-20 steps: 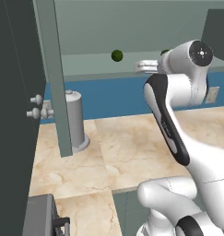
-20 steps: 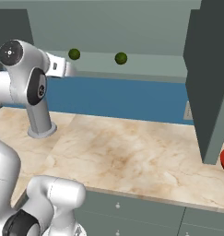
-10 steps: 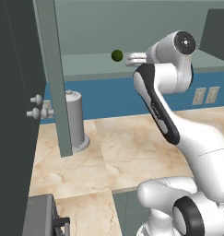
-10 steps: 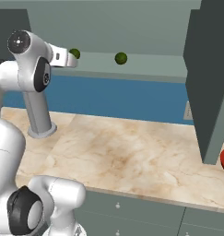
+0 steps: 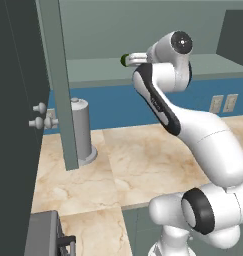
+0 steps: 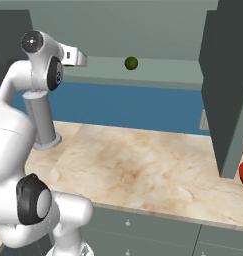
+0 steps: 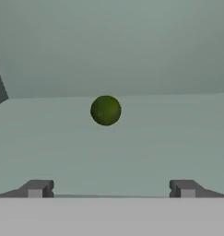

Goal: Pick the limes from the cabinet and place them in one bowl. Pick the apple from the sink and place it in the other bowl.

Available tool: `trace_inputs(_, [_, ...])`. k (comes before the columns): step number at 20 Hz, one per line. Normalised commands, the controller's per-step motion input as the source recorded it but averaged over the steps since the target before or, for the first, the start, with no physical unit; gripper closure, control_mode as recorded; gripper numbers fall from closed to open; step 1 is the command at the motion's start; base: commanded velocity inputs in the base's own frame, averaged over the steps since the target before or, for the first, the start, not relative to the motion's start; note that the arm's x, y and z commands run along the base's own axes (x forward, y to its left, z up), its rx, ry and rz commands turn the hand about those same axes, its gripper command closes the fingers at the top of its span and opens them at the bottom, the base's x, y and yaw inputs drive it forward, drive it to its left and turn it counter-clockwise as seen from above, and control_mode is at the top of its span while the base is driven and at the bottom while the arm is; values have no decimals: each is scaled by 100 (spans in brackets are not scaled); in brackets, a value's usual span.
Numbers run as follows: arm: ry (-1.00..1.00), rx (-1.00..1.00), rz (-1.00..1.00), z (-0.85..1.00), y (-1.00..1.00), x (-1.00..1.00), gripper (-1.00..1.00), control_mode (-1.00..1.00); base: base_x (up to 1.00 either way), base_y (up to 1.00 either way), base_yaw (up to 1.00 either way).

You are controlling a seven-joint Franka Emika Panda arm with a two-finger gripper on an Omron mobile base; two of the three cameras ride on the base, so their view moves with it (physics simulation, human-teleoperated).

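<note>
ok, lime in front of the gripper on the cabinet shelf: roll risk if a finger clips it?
Probably yes. The lime is a smooth ball resting free on the flat shelf, so an off-centre touch would likely roll it. It looks rigid. The open gripper spans much wider than it, so closing centred should work.

Two dark green limes (image 7: 105,110) (image 6: 131,63) rest apart on the cabinet shelf (image 6: 163,70).

Grey cylindrical canister (image 5: 81,131) stands upright on the beige marble counter (image 5: 143,160), left of centre in the left base view, against the blue backsplash (image 6: 138,107). Two white wall outlets (image 5: 222,103) at right edge. Dark appliance corner (image 5: 45,235) lower left.
</note>
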Motion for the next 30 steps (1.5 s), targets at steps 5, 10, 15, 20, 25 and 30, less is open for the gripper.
trace_inputs(5, [4, -1, 0, 0, 13, 56, -100, -100, 0, 0, 0])
trace_inputs(10, [9, -1, 0, -4, 4, 58, -100, -100, 0, 0, 0])
trace_inputs(15, [0, 0, 0, -8, 0, 48, -100, -100, 0, 0, 0])
trace_inputs(20, [0, 0, 0, -16, 2, 46, -100, -100, 0, 0, 0])
trace_inputs(25, [0, 0, 4, -1, 3, 41, -100, -100, 0, 0, 0])
trace_inputs(30, [0, 0, 3, -13, 2, 38, -100, -100, 0, 0, 0])
